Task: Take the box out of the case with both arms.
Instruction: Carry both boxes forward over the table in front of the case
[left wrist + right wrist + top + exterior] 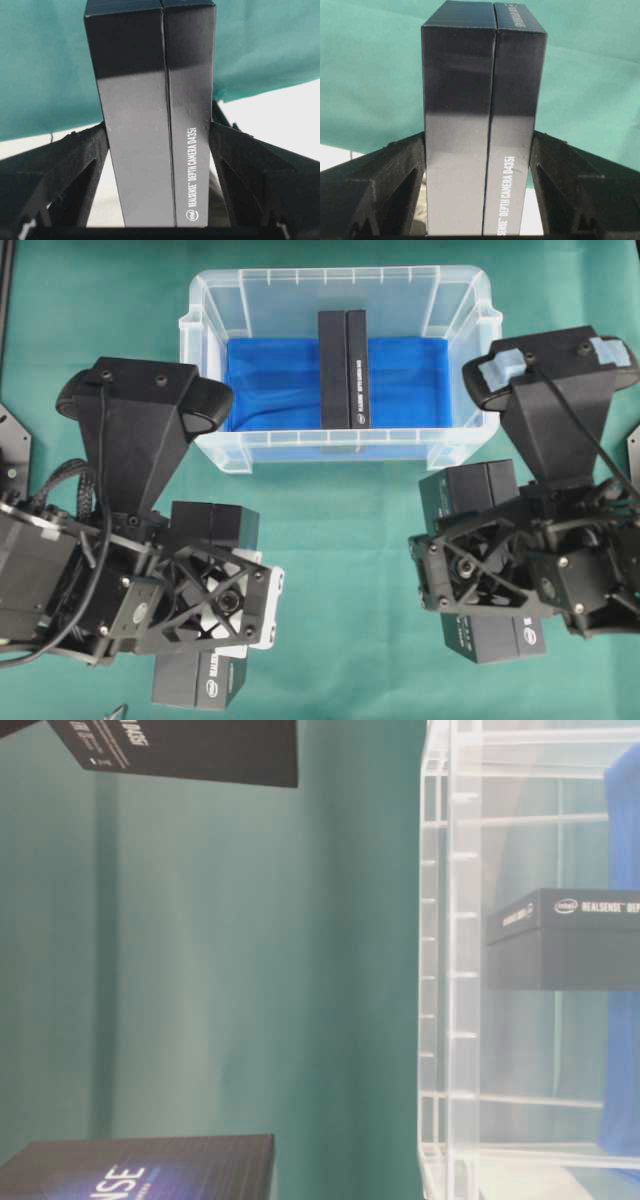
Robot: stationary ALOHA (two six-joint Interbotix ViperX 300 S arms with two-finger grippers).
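Surface: teal-green cloth point(340, 540) covering the table.
Case: clear translucent plastic rectangular tub point(210, 300) with blue liner point(270, 380), at the far middle.
Inside: one black rectangular cardboard box point(344, 368) upright on the liner (printed edge up).
Left gripper point(160, 150): clamped on black camera box point(150, 125).
Right gripper point(480, 160): clamped on another black box point(480, 125).
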